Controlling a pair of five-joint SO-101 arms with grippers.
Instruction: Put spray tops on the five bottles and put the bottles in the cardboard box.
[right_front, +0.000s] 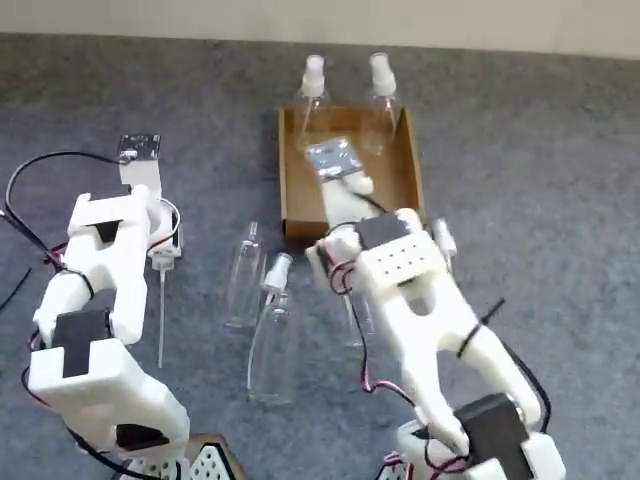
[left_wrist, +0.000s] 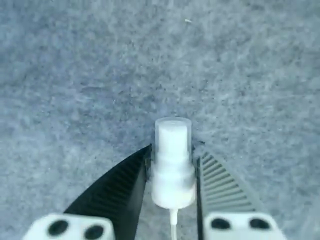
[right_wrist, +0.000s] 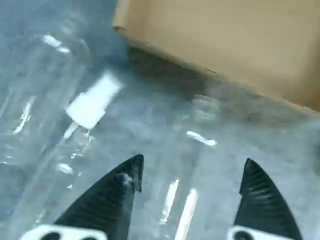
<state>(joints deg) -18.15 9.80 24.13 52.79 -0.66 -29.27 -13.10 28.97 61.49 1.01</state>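
1. the left arm (right_front: 105, 260) stands folded at the left side of the desk (right_front: 540, 150). its links are doubled back on one another and its far end is turned toward the grey surface, well apart from the cardboard box (right_front: 291, 190).
2. the left jaws are narrow, pressed from both sides against the white head of a spray top (left_wrist: 172, 170). its thin dip tube (right_front: 160, 320) runs back from the head toward the arm's base.
3. the right arm (right_front: 430, 300) stretches from the near right corner of the desk toward the box. its wrist lies over the box's near wall and its forearm passes above the bottles on the desk.
4. the right jaws are wide open, one tip on either side of a clear bottle (right_wrist: 180, 200). this bottle lies on the desk with no top, its neck toward the outside of the box's near wall. i cannot tell whether the tips touch it.
5. in the box lie a capped bottle (right_front: 312, 105) and a second capped bottle (right_front: 381, 100), side by side, their white heads reaching past the far wall.
6. between the arms a bare bottle (right_front: 243, 275) lies on the desk with its neck open. just beside it lies a fitted bottle (right_front: 272, 345) with its spray head already on, next to the clear bottle.
7. a loose spray top (right_front: 445, 240) lies just beside the right arm, near the box's near right corner.
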